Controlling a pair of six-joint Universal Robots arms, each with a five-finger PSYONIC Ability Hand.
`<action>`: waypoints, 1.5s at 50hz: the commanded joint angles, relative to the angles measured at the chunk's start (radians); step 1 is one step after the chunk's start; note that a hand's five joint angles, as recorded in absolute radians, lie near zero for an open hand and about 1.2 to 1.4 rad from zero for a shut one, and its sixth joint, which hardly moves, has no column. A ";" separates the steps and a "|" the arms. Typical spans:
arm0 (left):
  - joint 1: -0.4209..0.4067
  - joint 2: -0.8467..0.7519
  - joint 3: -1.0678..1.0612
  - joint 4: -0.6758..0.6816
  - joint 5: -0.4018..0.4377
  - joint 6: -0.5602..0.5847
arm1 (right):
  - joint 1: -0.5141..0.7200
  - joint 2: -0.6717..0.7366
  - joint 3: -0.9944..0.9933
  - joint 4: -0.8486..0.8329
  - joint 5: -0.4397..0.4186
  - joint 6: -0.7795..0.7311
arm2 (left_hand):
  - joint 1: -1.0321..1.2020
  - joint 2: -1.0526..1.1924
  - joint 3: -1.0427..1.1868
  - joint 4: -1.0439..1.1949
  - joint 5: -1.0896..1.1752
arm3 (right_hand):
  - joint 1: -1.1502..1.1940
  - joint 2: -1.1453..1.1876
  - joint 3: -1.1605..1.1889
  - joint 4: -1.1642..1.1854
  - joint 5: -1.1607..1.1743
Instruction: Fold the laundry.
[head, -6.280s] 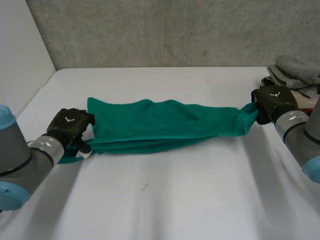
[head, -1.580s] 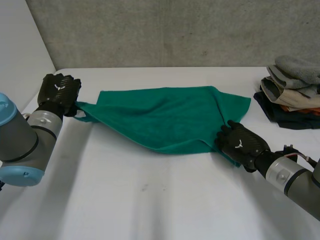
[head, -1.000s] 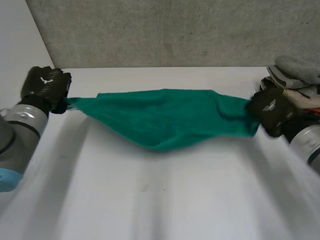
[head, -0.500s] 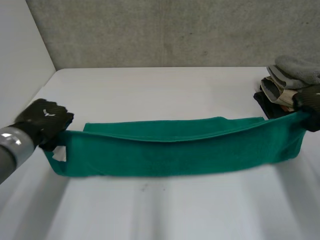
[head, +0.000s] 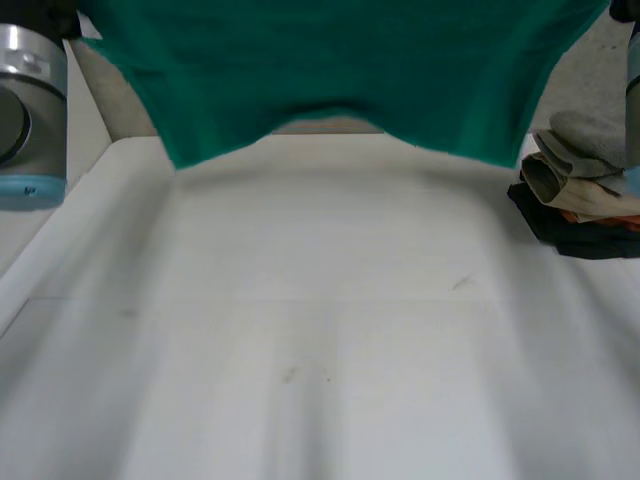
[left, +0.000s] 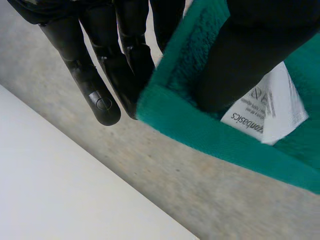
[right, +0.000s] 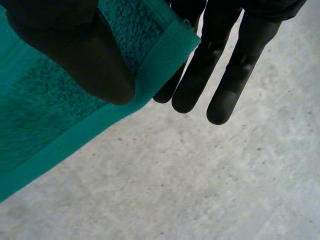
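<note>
- left arm (head: 30, 100) raised at ten o'clock in the head view, right arm (head: 634, 90) at two o'clock.
- left hand (left: 245, 55): thumb pinches a green towel (left: 200, 131) corner against straight fingers.
- right hand (right: 70, 45): thumb pinches another corner likewise.

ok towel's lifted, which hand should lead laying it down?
Left, probably: left hand and right hand each pinch a green towel corner, but the clothes pile crowds the table on the right arm's side.
</note>
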 joint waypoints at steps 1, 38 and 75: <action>-0.004 0.018 -0.223 -0.067 0.012 -0.030 | 0.009 0.023 0.112 0.105 -0.044 0.005 | 0.241 0.199 0.202 0.194 0.240 | 0.263 0.221 0.205 0.199 0.222; 0.127 0.336 -0.715 -0.714 0.210 0.210 | -0.166 -0.141 0.562 0.688 -0.113 -0.279 | 0.241 0.199 0.202 0.194 0.240 | 0.263 0.221 0.205 0.199 0.222; -0.112 -0.275 -0.173 -0.265 -0.033 -0.004 | 0.033 0.393 0.020 0.258 -0.032 -0.115 | -0.980 -1.022 -1.020 -1.028 -0.981 | -0.958 -1.001 -1.016 -1.022 -1.000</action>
